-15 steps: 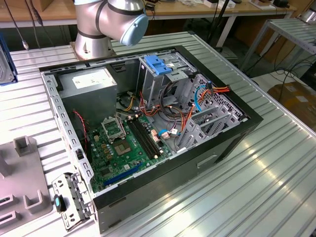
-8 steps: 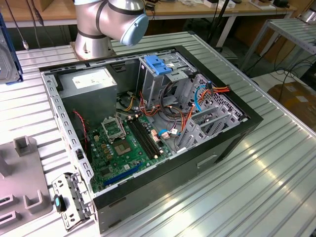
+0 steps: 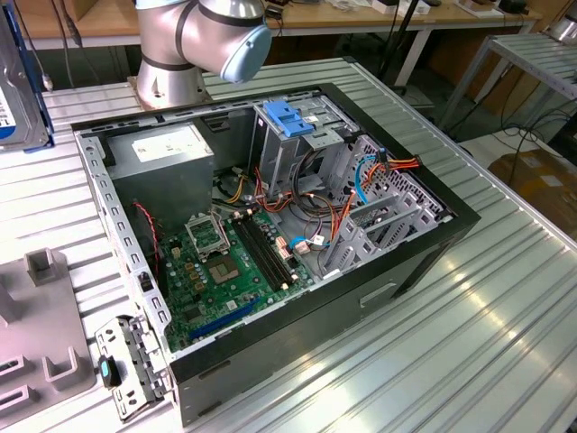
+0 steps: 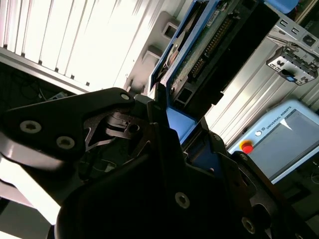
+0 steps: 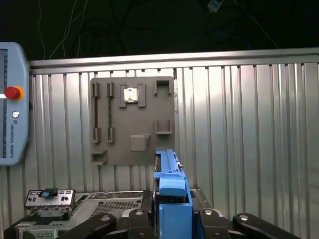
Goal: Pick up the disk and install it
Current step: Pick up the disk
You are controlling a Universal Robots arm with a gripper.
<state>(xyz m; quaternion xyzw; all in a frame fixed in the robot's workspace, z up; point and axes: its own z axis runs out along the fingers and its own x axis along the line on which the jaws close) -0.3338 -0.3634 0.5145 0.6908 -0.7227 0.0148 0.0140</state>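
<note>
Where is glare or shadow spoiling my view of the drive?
Second wrist view: glare whitens the ribbed metal table, the black gripper is shadowed. First wrist view: the silver hard drive with blue side rails is evenly lit. Exterior view: bright streaks on the table.

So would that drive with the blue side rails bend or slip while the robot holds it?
Probably stiff: the disk juts straight out of the jaws without sagging. Its metal casing suggests it is heavy for its size. The smooth blue plastic rails look slippery, so a loose grip might let it slide.
</note>
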